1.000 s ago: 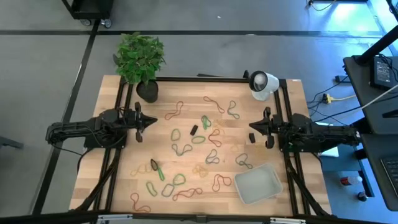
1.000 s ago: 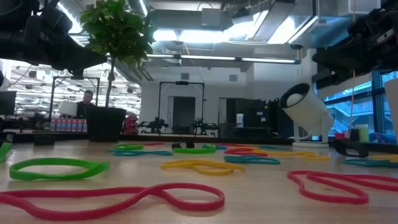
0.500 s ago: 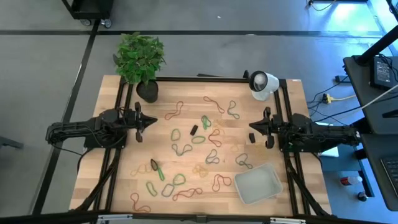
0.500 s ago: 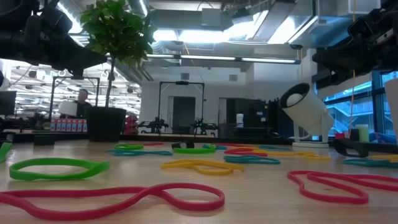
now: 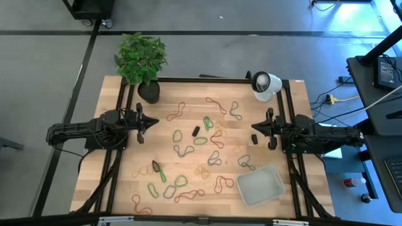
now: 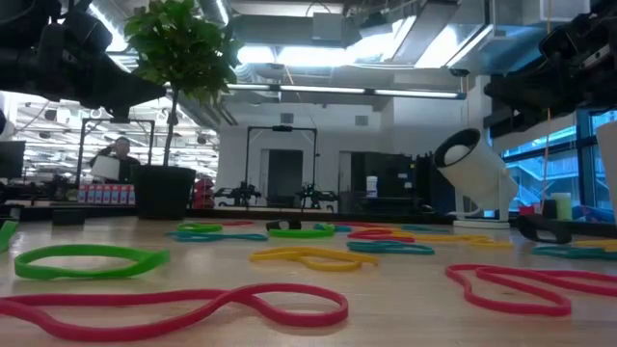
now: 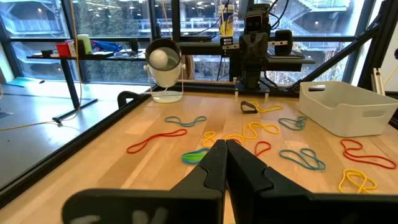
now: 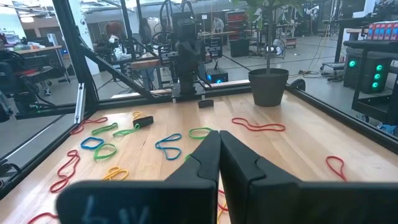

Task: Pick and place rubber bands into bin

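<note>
Many rubber bands (image 5: pixel 201 141) in red, green, yellow, blue and tan lie flat and scattered over the middle of the wooden table; a red one (image 6: pixel 174 306) and a green one (image 6: pixel 87 260) lie closest in the low view. The pale bin (image 5: pixel 259 186) (image 7: pixel 348 106) stands on the table near its front right. My left gripper (image 5: pixel 151 123) (image 7: pixel 224 144) hangs level above the table's left side, shut, with nothing in it. My right gripper (image 5: pixel 256 129) (image 8: pixel 219 134) hangs level above the right side, shut, also with nothing in it. The two point at each other.
A potted plant (image 5: pixel 146 63) stands at the far left corner and a white round device (image 5: pixel 265 85) at the far right. A black frame (image 5: pixel 207 80) runs round the table. Small black pieces (image 5: pixel 195 131) lie among the bands.
</note>
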Controlling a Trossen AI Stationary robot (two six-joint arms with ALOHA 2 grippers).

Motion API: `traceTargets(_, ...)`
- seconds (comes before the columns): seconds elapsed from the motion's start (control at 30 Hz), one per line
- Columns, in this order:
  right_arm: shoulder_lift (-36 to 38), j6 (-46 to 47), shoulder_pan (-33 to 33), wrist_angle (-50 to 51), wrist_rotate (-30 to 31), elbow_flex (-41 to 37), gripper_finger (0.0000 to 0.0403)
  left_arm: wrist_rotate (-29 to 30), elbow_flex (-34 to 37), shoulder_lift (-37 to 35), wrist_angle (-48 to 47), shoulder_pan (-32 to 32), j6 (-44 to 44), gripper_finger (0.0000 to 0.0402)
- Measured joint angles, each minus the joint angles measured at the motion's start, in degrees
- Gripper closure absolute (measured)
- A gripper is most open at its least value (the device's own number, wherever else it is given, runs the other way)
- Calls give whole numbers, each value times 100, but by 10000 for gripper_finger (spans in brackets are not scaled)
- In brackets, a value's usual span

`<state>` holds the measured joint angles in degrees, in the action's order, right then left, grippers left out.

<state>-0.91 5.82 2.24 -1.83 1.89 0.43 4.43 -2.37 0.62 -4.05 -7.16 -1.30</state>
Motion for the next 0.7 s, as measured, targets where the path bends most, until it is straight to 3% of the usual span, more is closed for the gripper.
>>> traceTargets(0.3,2,-224,0,-146,43,-2,389,0,-2,0,-2,0,0,398)
traceTargets(0.57,-113,-764,0,-765,603,-1,396,1,-1,0,0,-2,2,398)
traceTargets(0.7,-647,-1077,0,-910,1315,219,399,2,-2,0,0,-2,1,398)
